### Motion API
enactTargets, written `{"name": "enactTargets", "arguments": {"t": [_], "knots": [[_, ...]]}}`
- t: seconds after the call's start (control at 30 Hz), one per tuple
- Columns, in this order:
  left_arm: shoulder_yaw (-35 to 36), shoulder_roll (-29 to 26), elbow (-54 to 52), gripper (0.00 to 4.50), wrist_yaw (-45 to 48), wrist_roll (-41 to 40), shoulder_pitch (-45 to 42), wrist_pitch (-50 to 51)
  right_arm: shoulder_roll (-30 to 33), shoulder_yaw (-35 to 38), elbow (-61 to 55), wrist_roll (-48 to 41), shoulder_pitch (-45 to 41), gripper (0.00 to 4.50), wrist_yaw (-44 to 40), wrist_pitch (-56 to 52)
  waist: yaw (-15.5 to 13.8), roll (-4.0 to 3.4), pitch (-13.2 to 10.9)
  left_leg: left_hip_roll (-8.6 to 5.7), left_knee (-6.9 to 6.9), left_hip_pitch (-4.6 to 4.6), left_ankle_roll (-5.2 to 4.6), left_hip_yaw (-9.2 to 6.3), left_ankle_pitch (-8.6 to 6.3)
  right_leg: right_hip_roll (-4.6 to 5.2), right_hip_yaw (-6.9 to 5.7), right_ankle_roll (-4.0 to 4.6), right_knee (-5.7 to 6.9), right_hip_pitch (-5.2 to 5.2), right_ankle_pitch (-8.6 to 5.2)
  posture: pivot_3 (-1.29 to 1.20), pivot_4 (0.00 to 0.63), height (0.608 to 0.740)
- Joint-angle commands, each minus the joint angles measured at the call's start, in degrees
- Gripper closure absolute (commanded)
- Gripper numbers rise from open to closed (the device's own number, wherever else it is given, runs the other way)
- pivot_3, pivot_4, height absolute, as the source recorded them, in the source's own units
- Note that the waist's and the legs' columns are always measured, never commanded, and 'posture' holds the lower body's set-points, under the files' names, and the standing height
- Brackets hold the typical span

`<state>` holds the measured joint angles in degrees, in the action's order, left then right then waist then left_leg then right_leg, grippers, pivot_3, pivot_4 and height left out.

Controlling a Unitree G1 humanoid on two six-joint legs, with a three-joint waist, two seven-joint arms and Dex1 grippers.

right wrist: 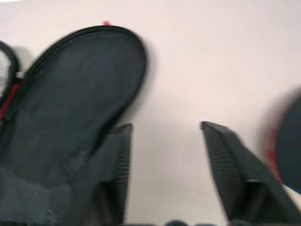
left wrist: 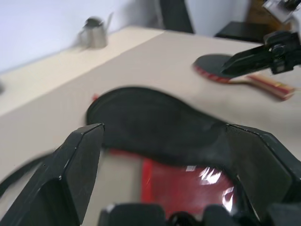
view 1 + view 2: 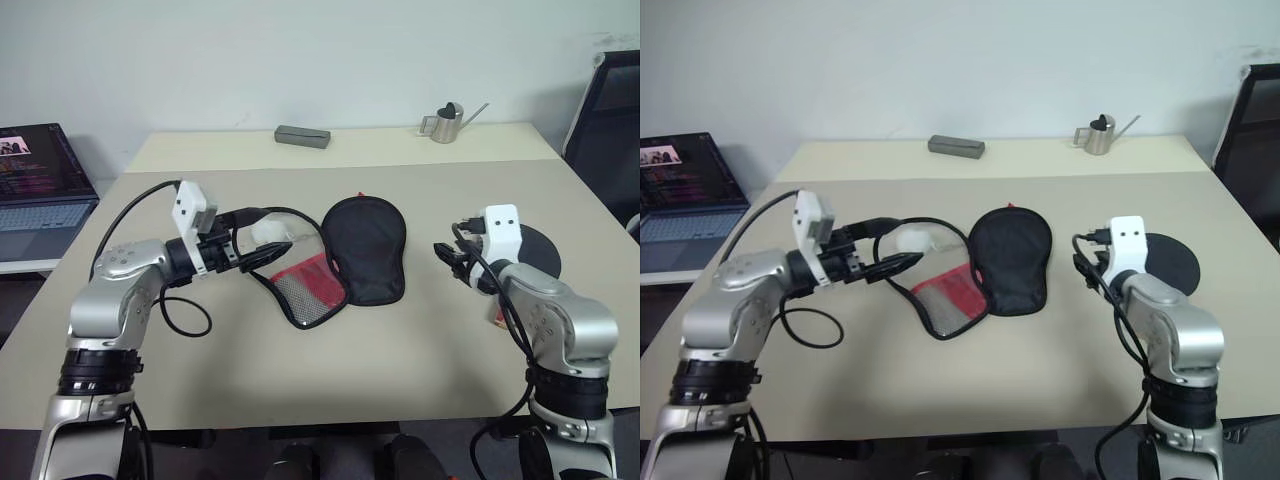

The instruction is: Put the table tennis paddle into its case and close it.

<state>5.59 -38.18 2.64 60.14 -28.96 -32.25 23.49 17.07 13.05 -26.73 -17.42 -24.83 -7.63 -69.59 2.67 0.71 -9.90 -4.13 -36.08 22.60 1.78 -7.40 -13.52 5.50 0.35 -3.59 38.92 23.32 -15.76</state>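
The case (image 3: 350,255) lies unzipped near the middle of the tabletop (image 3: 300,370), its black flap thrown back and its red mesh-lined half toward the robot's left, while the table tennis paddle (image 2: 225,70) rests flat on the tabletop well off to the case's right side, touching nothing. The main risk, as I judge it, is the soft case: with only its edge pinned or lifted, the pouch could slide or fold when the paddle is pushed in, so the blade catches on the zip edge or shoves the whole case across the tabletop. A second risk is the pickup itself: the paddle lies flat, and a tool closing on the thin blade or the short striped handle may skid it away or grip it crooked, leaving it badly angled for the opening. The left tool (image 2: 164,155) has its two black fingers spread wide and holds nothing; it points roughly level at the case's red half from the case's left side, just at its open rim. The right tool (image 1: 164,155) is also parted and empty, aimed slightly downward over bare tabletop between the case's black flap and the paddle, with the forearm raised above the paddle's blade.
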Motion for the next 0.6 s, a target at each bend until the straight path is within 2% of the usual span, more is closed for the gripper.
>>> {"name": "enactTargets", "arguments": {"t": [0.03,0.1,0.4,0.6], "knots": [[-1.17,0.62,-0.22,0.00,2.86,-1.42,-3.30,0.63,-1.38,1.54,-7.14,1.07,2.34,0.59,3.33,-2.48,0.10,0.00,0.00,0.00,0.00,0.00,0.00,0.00,0.00,0.00,0.00,0.00,0.00,0.00,0.00,0.00,0.150,0.740],[-2.63,1.26,0.49,0.00,5.28,-2.09,-5.17,1.61,-2.35,1.91,-9.67,2.81,4.68,0.06,5.91,-2.97,0.14,0.00,0.00,-0.01,0.00,-0.01,0.00,0.03,0.00,0.00,0.04,0.00,0.01,0.00,0.00,0.00,0.150,0.740],[-10.22,1.89,1.73,0.00,14.63,1.81,-11.49,-0.11,-5.13,4.47,-11.83,6.99,9.98,0.06,10.80,-1.98,0.16,0.01,-0.01,-0.10,0.00,-0.02,0.00,0.03,0.00,-0.02,0.02,-0.01,0.01,-0.01,-0.01,0.00,0.150,0.740],[-11.22,2.37,0.27,0.00,14.42,2.48,-12.87,0.53,-6.23,5.71,-9.01,9.34,11.39,0.06,12.44,1.12,0.26,0.01,-0.01,-0.09,0.00,-0.04,-0.01,0.05,0.00,-0.04,0.04,-0.01,0.02,-0.01,-0.01,0.00,0.150,0.740]]}}
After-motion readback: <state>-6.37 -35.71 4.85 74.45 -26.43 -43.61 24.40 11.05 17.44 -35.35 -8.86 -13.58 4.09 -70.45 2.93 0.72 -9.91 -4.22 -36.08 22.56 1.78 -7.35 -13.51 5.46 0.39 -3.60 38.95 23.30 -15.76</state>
